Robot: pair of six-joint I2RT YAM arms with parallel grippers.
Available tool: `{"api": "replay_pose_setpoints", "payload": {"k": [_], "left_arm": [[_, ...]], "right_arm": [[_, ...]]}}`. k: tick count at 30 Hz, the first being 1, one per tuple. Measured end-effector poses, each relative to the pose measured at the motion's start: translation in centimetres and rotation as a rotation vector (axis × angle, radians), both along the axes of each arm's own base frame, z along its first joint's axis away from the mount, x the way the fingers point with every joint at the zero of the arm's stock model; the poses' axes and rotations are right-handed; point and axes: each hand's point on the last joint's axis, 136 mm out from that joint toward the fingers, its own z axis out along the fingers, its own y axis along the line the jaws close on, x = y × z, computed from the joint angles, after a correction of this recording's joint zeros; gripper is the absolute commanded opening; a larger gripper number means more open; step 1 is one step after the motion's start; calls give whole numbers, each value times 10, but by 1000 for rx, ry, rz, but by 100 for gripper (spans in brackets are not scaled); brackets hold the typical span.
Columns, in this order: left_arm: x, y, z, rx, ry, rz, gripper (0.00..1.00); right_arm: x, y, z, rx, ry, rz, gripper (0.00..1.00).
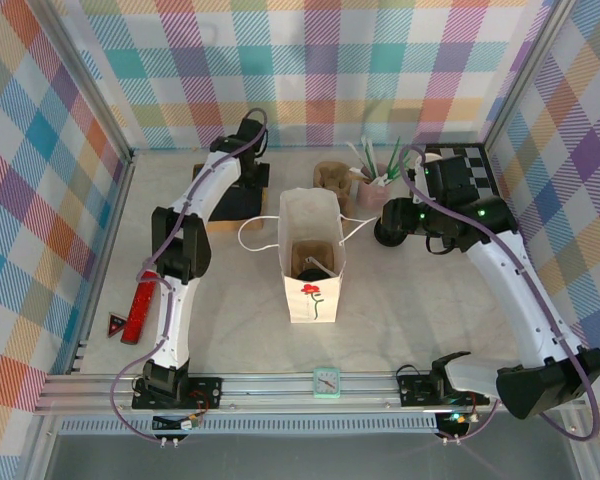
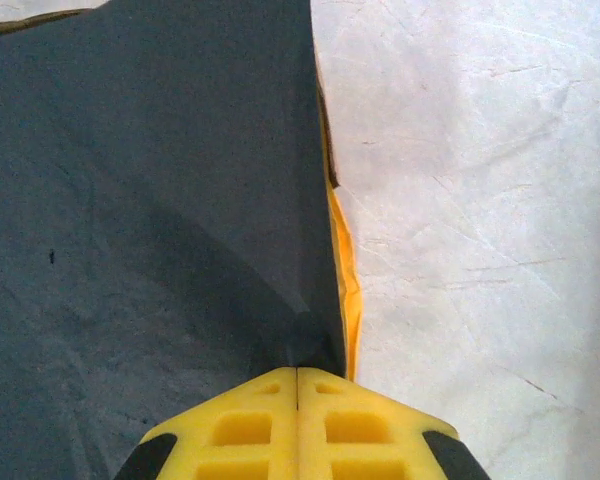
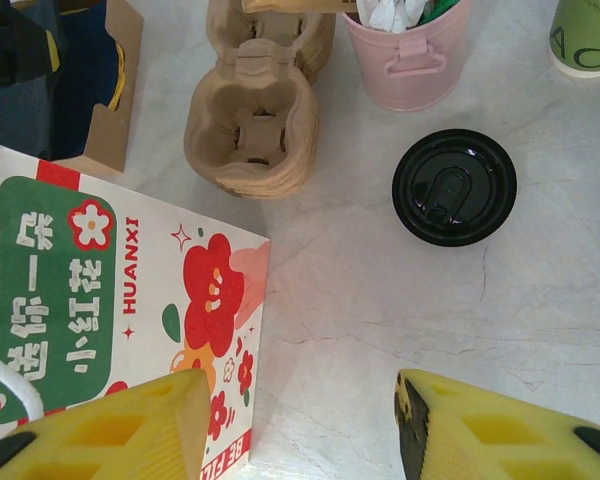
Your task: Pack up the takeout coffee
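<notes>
**Right wrist view.** The right gripper (image 3: 302, 410) hangs with its yellow fingers (image 3: 130, 435) spread wide apart. Beyond them a loose round black plastic lid, seen from above, lies on the table clear of both fingers. It is just in front of a pink metal bucket (image 3: 410, 60) that holds white-wrapped and green straws. A lidless green-and-cream paper cup (image 3: 587, 35) stands to the bucket's right, its inside cut off by the frame. A stack of brown moulded-pulp cup carriers (image 3: 260, 110) lies left of the bucket. The white paper bag printed with red flowers (image 3: 120, 300) stands at the left. Behind it is an open brown cardboard box (image 3: 115, 90) with a dark inside.

**Left wrist view.** The left gripper (image 2: 298, 385) has its fingers pressed together at the edge of a dark grey panel (image 2: 130, 200) with a yellow rim. Whether they pinch it I cannot tell.

**Top view.** The bag stands open mid-table with a brown shape inside, and the loose black lid is outside it, to its right. A small mint-green clock (image 1: 326, 381) sits by the near rail. A red flat bar (image 1: 140, 310) lies at the left, and a black-and-white chequered board (image 1: 465, 165) at the back right. The table (image 1: 420, 320) is white and marbled, and the walls (image 1: 310, 70) are many-coloured plaid.
</notes>
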Motion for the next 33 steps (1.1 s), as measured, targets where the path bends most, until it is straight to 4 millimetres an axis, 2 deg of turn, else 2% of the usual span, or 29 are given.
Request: {"api": "replay_pose_setpoints", "payload": {"k": [7,14,23,26,33], "left_arm": [[-7,-11,4,-65,21,-31,4],[-18,-22,9,-135,46,-61,4],[-23,-38,34,-331,47,-78,4],[-16,-29,36,-391,42,-51,4],[-1,13,35,-466,39,44,4]], "right_arm": [[-4,-1,6,9,-19,1,52],[-6,-2,3,9,-13,-1,52],[-7,-2,-1,6,-4,-1,52],[-8,-2,-2,5,-1,-1,52],[-9,-1,-2,11,1,4,52]]}}
